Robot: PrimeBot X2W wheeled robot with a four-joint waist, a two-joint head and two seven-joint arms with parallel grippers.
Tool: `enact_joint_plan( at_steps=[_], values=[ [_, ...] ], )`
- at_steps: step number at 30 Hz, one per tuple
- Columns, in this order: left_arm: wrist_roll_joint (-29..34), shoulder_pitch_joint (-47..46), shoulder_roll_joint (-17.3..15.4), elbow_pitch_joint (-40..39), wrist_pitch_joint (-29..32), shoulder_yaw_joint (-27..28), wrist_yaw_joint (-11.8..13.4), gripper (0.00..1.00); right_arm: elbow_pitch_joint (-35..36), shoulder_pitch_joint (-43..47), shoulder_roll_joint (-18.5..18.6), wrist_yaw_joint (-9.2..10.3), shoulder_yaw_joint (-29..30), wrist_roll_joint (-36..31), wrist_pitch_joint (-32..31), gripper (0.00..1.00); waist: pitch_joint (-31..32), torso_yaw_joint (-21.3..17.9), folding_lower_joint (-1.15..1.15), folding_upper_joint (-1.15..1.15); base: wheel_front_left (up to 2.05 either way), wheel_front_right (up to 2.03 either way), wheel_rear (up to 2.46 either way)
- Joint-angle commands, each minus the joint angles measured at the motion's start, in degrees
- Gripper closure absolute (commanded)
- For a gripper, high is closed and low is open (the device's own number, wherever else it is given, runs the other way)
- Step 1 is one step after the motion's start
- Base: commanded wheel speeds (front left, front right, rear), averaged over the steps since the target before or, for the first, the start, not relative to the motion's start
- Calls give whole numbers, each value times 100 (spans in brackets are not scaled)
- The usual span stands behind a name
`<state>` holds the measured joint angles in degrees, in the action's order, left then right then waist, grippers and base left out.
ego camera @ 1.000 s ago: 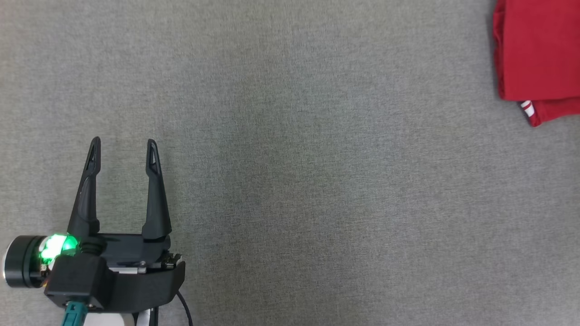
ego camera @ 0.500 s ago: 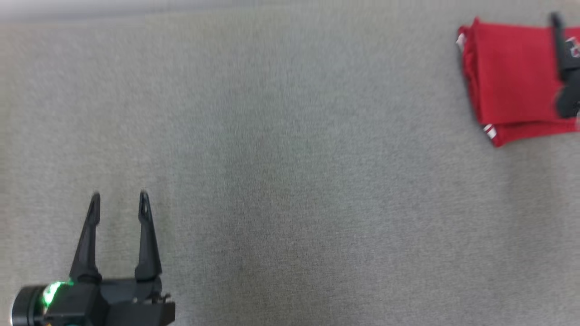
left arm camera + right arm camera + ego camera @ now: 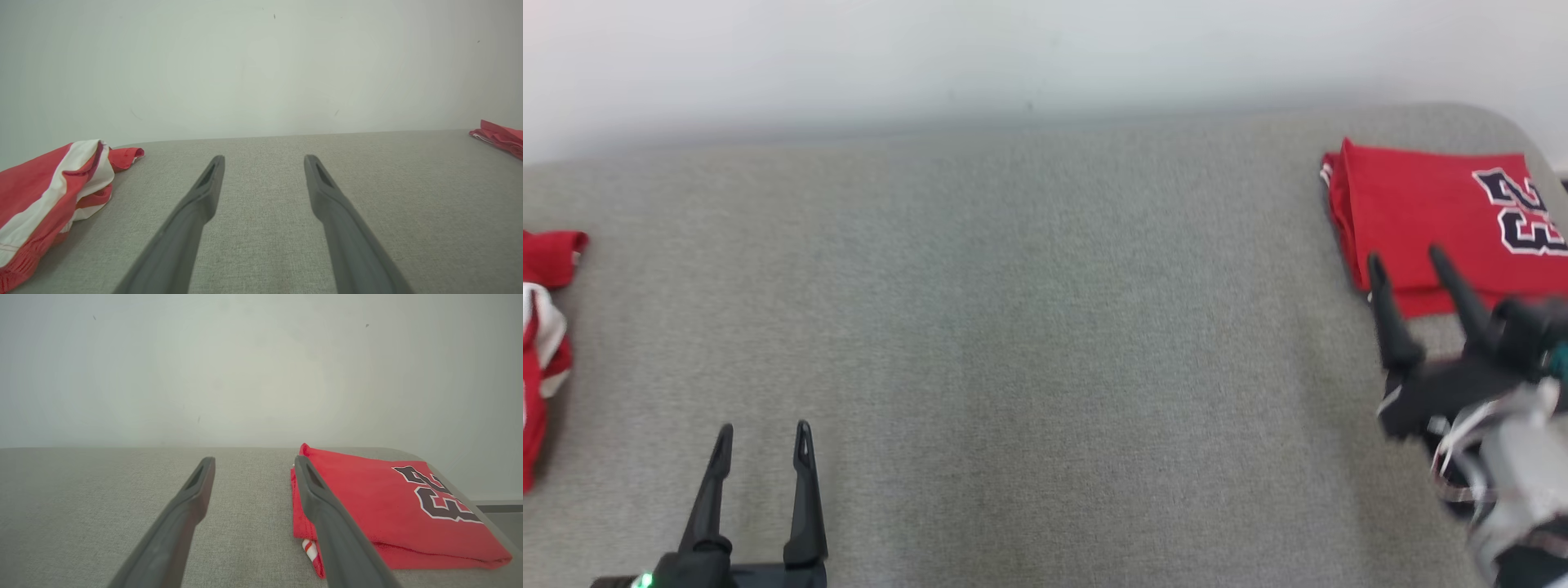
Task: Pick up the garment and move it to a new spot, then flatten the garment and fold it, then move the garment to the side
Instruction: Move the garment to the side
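**A:** From the head view, where's the garment?

**B:** The folded red jersey (image 3: 1421, 212) lies at the far right of the grey woven surface (image 3: 1045, 327), near its rounded corner, with its dark, white-edged numerals facing up. The right gripper (image 3: 1405, 255) hangs at the jersey's near edge with its jaws wide and nothing in them. It's blurred, but it isn't touching the jersey. The left gripper (image 3: 764, 427) is well apart at the lower left, jaws also wide and empty. A crumpled red-and-white garment (image 3: 539, 359) sits at the left edge.

**A:** And the left wrist view?

**B:** Two long dark fingers are spread over bare cloth, with a pale wall (image 3: 261, 61) behind. The crumpled garment is heaped on the left, thin fabric with a white stripe. A sliver of the jersey shows at the far right.

**A:** The right wrist view?

**B:** The jersey lies just past one finger, a neat flat rectangle. Its layers show at the near fold, and a bit of striped trim pokes out.

**A:** How would it handle?

**B:** Light, soft and limp, I'd guess. Pinch one layer and the fold would likely slide open. I'd take the whole stack at the near folded edge, or at two corners. The woven surface may drag on it a little.
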<state>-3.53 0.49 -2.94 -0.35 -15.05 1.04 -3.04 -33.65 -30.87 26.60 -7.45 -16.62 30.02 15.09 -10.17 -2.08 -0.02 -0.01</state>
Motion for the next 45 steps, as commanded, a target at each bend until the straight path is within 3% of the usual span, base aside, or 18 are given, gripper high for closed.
enact_joint_plan(
  at_steps=[1, 12, 18, 45],
  values=[
    [-23, 124, 8, 66, -14, 31, -28, 0, 403, 555, -317, -3, 412, -356, 8, 0, 280, 173, 2, 1, 0, 0, 0],
    [-87, 316, 9, 308, -14, 70, -41, 0, 1961, 2395, -1749, -3, 1658, -1785, 7, 0, 604, 222, 2, 1, 0, 0, 0],
    [-141, 384, 7, 493, -14, -31, -16, 0, 2318, 2944, -2159, -3, 1870, -2204, 7, 0, 764, 235, 2, 1, 0, 0, 0],
    [-185, 451, 8, 810, -14, 10, -35, 0, 2189, 3300, -2375, -3, 1849, -2371, 8, 0, 930, 171, 2, 1, 0, 0, 0]
  ],
)
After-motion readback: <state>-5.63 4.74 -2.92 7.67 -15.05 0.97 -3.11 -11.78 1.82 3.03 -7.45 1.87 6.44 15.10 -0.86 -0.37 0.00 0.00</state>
